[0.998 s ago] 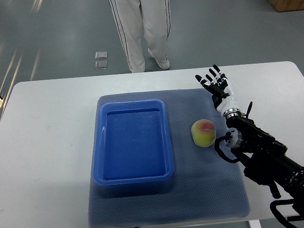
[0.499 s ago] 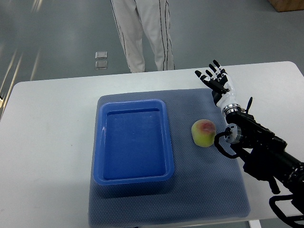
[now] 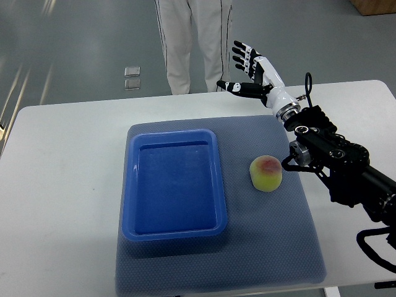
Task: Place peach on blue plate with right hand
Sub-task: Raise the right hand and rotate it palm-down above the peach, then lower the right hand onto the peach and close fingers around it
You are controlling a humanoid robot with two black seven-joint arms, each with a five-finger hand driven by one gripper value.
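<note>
Task barely begun: the round yellow-green peach with a red blush (image 3: 266, 172) sits on the grey mat, beside the empty blue rectangular plastic plate (image 3: 174, 184). The right robot hand (image 3: 250, 70) hovers released, fingers spread, well beyond it.

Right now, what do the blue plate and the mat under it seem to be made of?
The blue plate looks like moulded plastic with a smooth, slightly glossy finish: its rounded rim catches soft light. The mat looks like grey-blue woven or foam-like fabric, matte, with a fine dotted texture; which of these I cannot tell. The peach resting on it looks matte.
</note>
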